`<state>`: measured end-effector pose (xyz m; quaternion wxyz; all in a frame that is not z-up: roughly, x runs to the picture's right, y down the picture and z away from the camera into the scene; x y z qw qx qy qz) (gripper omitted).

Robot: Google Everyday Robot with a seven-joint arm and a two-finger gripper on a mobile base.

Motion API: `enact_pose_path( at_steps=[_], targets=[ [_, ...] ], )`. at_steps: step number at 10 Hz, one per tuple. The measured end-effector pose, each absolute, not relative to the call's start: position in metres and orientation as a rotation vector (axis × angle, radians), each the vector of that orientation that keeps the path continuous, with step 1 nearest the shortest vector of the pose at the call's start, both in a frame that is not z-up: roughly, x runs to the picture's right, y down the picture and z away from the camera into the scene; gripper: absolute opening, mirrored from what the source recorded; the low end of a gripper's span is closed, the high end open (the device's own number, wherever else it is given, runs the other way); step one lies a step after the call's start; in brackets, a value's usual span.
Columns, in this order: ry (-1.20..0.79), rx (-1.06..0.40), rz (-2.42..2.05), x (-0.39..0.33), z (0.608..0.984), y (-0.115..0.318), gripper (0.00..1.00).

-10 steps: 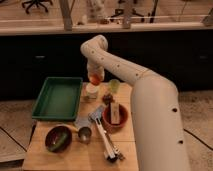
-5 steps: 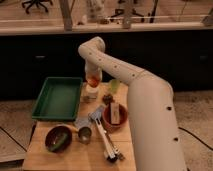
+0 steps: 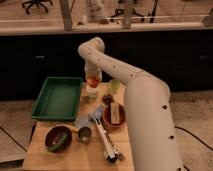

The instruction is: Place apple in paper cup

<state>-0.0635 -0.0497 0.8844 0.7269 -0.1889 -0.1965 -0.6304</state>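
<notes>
Pincer (image 3: 92, 75): lowered and shifted slightly left, now directly above paper cup (image 3: 91, 92). Apple (image 3: 92, 81): down with it, now at the cup's mouth.

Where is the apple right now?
In the camera view, the apple is at the gripper, just above the paper cup, between the green tray and the pale green cup.

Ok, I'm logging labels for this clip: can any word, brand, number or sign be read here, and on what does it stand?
None can be read.
The paper cup, tray and bowl show no legible marks.
The gripper, just above the cup, holds the apple; no text shows there or on the arm.
</notes>
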Motion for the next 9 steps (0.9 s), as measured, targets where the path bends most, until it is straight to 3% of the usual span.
enact_pose_path(
  at_steps=[7,9],
  targets=[
    [-0.436,-0.43,-1.384,-0.0623,0.8859,-0.0535,0.78],
    [-0.435,-0.428,-1.382,-0.062,0.8847,-0.0556,0.8]
  ],
)
